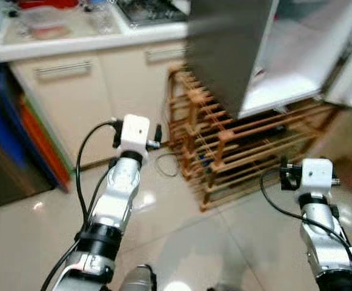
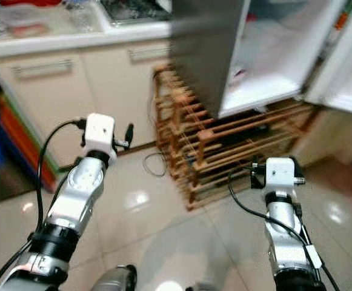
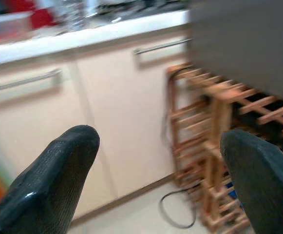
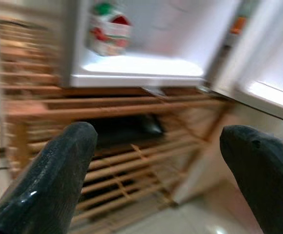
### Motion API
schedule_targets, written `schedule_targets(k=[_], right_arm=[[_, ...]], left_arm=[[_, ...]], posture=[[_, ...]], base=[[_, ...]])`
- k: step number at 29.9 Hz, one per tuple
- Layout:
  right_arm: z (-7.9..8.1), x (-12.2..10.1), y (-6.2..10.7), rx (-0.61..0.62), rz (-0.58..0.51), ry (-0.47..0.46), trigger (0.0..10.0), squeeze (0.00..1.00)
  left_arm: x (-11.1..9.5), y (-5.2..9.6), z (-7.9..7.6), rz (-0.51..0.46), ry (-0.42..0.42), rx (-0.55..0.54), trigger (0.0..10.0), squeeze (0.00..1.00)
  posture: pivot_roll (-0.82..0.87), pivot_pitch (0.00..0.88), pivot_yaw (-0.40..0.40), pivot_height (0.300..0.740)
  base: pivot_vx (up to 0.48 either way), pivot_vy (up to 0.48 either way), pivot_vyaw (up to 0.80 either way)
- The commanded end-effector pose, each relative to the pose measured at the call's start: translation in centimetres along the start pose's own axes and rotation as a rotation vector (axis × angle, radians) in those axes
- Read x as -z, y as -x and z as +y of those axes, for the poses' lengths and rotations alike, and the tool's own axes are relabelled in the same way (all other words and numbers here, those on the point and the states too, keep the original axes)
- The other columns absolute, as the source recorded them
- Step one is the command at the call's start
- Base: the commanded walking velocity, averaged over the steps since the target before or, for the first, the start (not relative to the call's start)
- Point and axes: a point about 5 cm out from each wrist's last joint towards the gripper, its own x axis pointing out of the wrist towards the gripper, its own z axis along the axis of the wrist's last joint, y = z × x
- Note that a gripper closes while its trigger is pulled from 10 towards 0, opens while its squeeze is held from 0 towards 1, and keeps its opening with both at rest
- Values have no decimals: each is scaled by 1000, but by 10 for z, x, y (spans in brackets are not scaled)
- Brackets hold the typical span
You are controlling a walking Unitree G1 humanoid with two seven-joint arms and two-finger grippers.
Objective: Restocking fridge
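1. White fridge point(image 1: 297, 66) stood open atop a wooden rack point(image 1: 242, 151), a carton point(image 4: 108, 33) on its shelf.
2. Left gripper point(image 3: 156, 165) and right gripper point(image 4: 156, 161) gaped wide, empty, raised seemingly for approach.
3. Counter point(image 1: 85, 42) stood left.

**Colours by the open fridge**

Beyond the right gripper's black fingers point(image 4: 48, 180) stands a red, green and white carton point(image 4: 108, 33) on the fridge's white floor point(image 4: 141, 68). Past the left fingers point(image 3: 53, 180): cream cabinets point(image 3: 122, 107), orange-brown wooden rack point(image 3: 214, 146).
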Motion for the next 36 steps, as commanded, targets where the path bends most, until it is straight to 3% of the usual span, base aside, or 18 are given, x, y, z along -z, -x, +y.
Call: schedule_targets(k=[1, 6, 9, 19, 22, 25, 28, 32, 36], right_arm=[[-1, -7, -4, -7, -20, 2, 10000, 0], [0, -10, -6, -16, -28, 24, 10000, 0], [2, -12, -7, -18, -32, -18, 10000, 0], [17, -23, 1, -70, -97, -61, 10000, 0], [20, -38, 6, -67, -152, -111, 10000, 0], [27, -43, 15, -105, -165, -120, 10000, 0], [29, -39, 18, -113, -151, -124, 10000, 0], [37, -30, 19, -139, -105, -145, 10000, 0], [40, -33, 20, -147, -103, -155, 10000, 0]], left_arm=[[-10, -2, -2, -31, 12, -17, 10000, 0], [-9, -3, -1, -19, 18, -32, 10000, 0], [-7, -3, 0, -33, -20, -38, 10000, 0], [0, 5, 9, -45, -32, -59, 10000, 0], [5, 15, 21, -66, -52, -77, 10000, 0], [10, 29, 35, -67, 3, -97, 10000, 0], [12, 34, 31, -52, -18, -68, 10000, 0], [5, 35, 15, -47, 47, -35, 10000, 0], [2, 33, 11, -54, 62, -37, 10000, 0]], posture=[[6, 70, -12, 728], [5, 70, -12, 728], [6, 69, -10, 732], [17, 69, -9, 732], [13, 67, -8, 732], [19, 63, -12, 732], [42, 55, -19, 732], [59, 53, -33, 732], [61, 47, -38, 732]], base=[[300, -371, 600], [320, -354, 574], [106, -117, 188], [0, 0, 361], [0, 0, 581], [0, 0, 585], [0, 0, 0], [197, 0, 0], [480, 0, 0]])
